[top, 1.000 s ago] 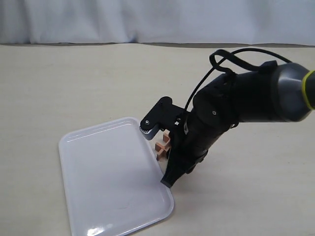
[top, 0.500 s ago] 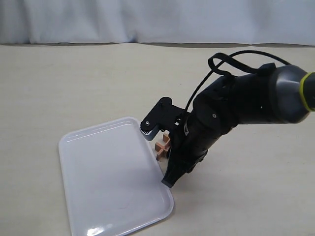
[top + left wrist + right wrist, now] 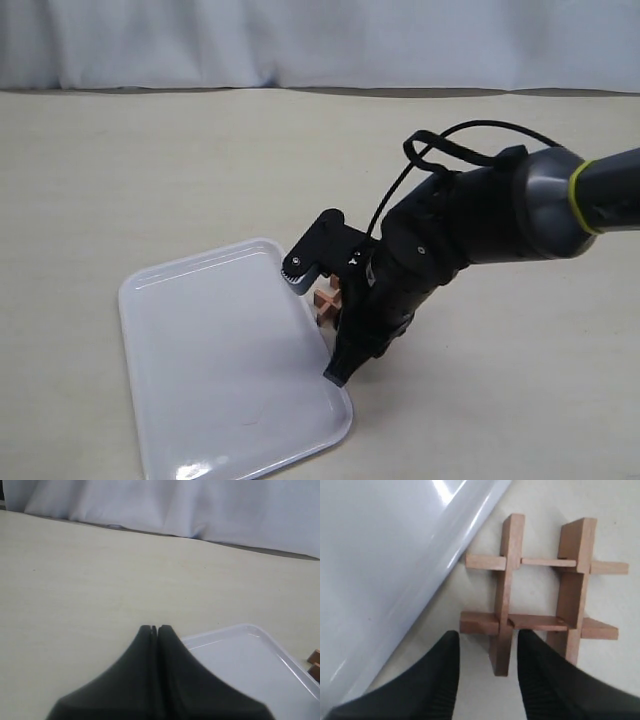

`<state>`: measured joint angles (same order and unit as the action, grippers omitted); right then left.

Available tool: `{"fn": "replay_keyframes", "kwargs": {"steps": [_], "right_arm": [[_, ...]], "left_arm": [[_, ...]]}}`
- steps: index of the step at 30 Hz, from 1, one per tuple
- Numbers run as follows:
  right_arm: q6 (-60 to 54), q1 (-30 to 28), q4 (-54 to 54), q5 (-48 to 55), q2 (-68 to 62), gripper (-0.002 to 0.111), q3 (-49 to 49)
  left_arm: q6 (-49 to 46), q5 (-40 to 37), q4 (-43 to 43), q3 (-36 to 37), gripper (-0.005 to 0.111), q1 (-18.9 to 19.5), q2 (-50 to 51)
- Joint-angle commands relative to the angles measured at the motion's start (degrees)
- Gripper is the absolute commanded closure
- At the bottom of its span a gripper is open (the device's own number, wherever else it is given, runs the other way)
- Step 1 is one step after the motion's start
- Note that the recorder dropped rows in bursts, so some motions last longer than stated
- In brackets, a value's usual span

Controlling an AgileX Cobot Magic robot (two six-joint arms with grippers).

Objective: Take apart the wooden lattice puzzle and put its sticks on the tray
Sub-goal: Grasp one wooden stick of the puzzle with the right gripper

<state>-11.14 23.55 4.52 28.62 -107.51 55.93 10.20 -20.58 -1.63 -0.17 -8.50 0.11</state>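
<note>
The wooden lattice puzzle (image 3: 540, 592) lies assembled on the table, a hash of four reddish-brown sticks just off the tray's long edge. My right gripper (image 3: 489, 636) is open and low over it, with the near end of one stick between its fingers (image 3: 445, 670); neither pad touches the wood. In the exterior view the right gripper (image 3: 318, 322) hides most of the puzzle (image 3: 327, 298). The white tray (image 3: 220, 370) holds nothing. My left gripper (image 3: 154, 628) is shut on nothing, above the table by a tray corner (image 3: 250, 650); a bit of the puzzle (image 3: 315, 662) shows at the frame edge.
The tray rim (image 3: 445, 555) runs close beside the puzzle and the right gripper's finger. A black cable (image 3: 450, 140) loops above the right arm. A white cloth backdrop (image 3: 320, 40) closes off the far side of the beige table.
The right arm has shifted slightly left and lower, bringing its open gripper closer around the puzzle. The puzzle and tray have stayed put.
</note>
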Motion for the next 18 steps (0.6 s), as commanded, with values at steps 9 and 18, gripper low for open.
{"fn": "replay_keyframes", "kwargs": {"steps": [9,18], "right_arm": [[4.7,-0.4,7.0,-1.8,-1.8,0.084,0.0],[4.7,-0.4,9.4,-0.9,-1.8,0.104,0.0]], "left_arm": [[-0.1,0.8,-0.4,0.2,0.107,0.1,-0.1],[-0.1,0.8,-0.4,0.2,0.107,0.1,-0.1]]}}
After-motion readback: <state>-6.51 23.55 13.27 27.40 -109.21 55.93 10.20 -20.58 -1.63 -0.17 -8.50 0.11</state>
